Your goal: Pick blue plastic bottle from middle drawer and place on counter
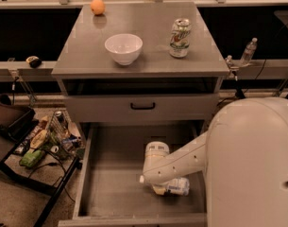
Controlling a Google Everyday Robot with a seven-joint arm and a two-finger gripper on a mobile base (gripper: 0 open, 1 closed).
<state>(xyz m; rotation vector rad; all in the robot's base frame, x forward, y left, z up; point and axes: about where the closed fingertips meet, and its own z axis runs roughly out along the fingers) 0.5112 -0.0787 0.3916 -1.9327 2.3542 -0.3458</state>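
Note:
The blue plastic bottle (180,187) lies on its side on the floor of the open middle drawer (113,174), toward the front right. My gripper (157,187) reaches down into the drawer from the right and sits around the bottle's middle, with the white wrist above it. My big white arm hides the drawer's right side. The grey counter (148,56) is the cabinet's top, above the drawer.
On the counter stand a white bowl (123,48), a green-and-white soda can (180,38) and an orange (97,6). A shut drawer face with a black handle (142,106) sits above the open drawer. A rack of clutter (44,141) stands on the floor at left.

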